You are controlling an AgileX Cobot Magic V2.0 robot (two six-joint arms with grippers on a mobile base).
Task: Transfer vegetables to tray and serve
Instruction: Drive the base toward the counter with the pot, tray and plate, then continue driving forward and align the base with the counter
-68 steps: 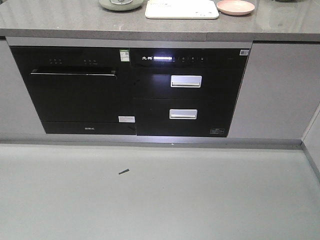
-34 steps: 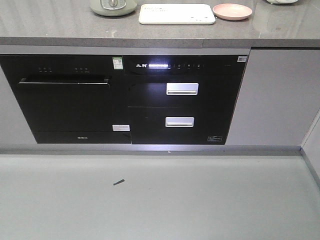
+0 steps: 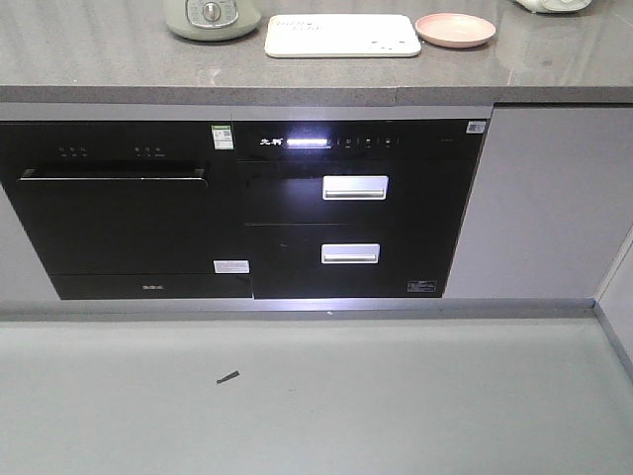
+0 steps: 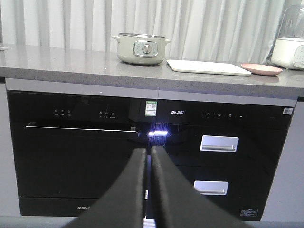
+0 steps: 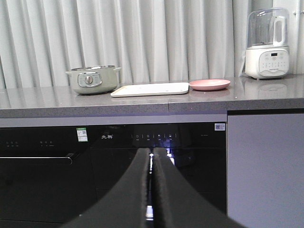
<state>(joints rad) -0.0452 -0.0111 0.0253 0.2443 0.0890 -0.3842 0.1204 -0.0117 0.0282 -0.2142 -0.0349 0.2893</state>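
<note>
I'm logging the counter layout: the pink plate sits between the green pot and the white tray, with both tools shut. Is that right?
No. The white tray sits between the green pot and the pink plate, as the right wrist view shows. The left tool and the right tool are indeed shut.

Pot (image 3: 211, 15) and pink plate (image 3: 455, 28) flank tray (image 3: 341, 35); counter (image 3: 297, 77) front strip open.
</note>
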